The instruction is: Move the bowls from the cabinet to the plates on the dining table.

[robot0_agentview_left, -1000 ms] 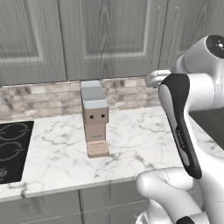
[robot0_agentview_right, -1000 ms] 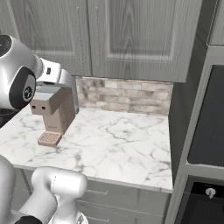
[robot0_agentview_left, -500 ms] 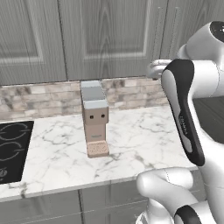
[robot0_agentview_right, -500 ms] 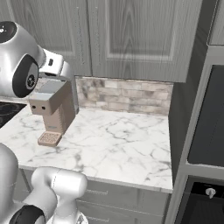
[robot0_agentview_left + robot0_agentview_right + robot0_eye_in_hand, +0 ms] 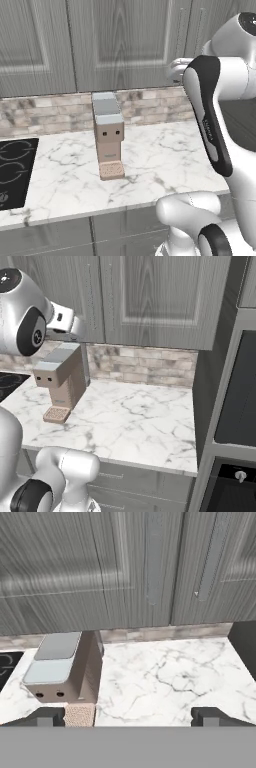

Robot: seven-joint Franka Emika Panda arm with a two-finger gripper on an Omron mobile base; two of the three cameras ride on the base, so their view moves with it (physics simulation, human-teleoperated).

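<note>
From the left base view, we are facing the grey wall cabinet (image 5: 100,45) with its panelled doors shut, so the bowls we are after are presumably sitting behind them and cannot be seen; nothing has been moved to the plates yet, by our reckoning. Our arm is reaching up across the right of this view, its wrist level with the cabinet's lower edge, most likely because a door has to be swung open before anything can be lifted out. Below, a tan coffee machine (image 5: 108,134) is standing on the marble counter (image 5: 165,160) beside a black hob (image 5: 12,170). From the right base view, we are seeing the same closed doors (image 5: 165,301), the hand raised at the upper left just in front of them, and the coffee machine (image 5: 60,383) under it against the stone backsplash (image 5: 142,366). In the hand view, we are looking straight at two slim bar handles (image 5: 154,557) on either side of the door seam, which suggests we are lining up on one of them. The claw (image 5: 127,716) is standing wide apart with nothing between its tips, ready to take a handle.
</note>
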